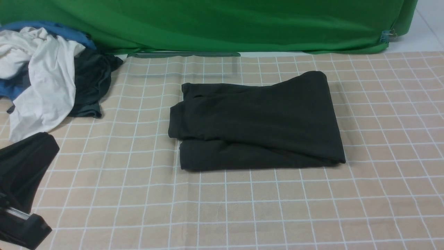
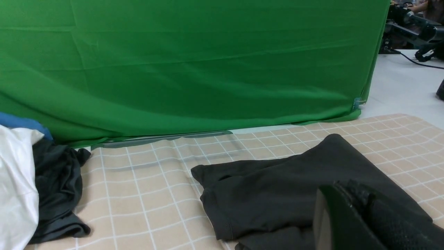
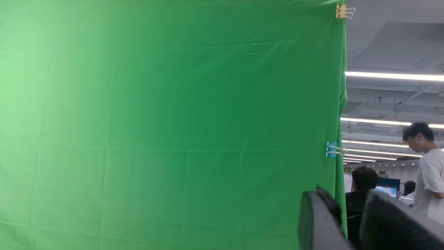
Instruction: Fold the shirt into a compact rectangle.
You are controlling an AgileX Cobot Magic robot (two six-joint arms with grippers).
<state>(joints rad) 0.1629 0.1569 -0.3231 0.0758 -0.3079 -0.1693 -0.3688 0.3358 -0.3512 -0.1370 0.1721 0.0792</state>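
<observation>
On the checked cloth (image 1: 242,208), near the middle, lies the shirt (image 1: 256,121). It is very dark and folded into a rough block with one flap on top of another. Its left edge is a bit bumpy, with a small fold sticking out. No logo shows.

Far to the left sits a pile of clothes: a white top (image 1: 45,80), a blue bit (image 1: 52,29) behind it, and a dark grey top (image 1: 92,83) beside the white one. The pile is well apart from the shirt. Behind it all hangs a green sheet (image 1: 222,24), held by a blue clip (image 1: 385,34) at its right end.

At the low left corner of the front view is the left gripper (image 2: 357,215). It hangs off to the side, not touching the shirt. Its jaws are pressed together and hold nothing.

The right gripper (image 3: 350,222) is raised up and faces the green sheet. Its two fingers (image 3: 319,222) have a small gap between them, so it is a little way open. Nothing is between them. Past the sheet's edge, people (image 3: 426,166) stand in a room with long lights.
</observation>
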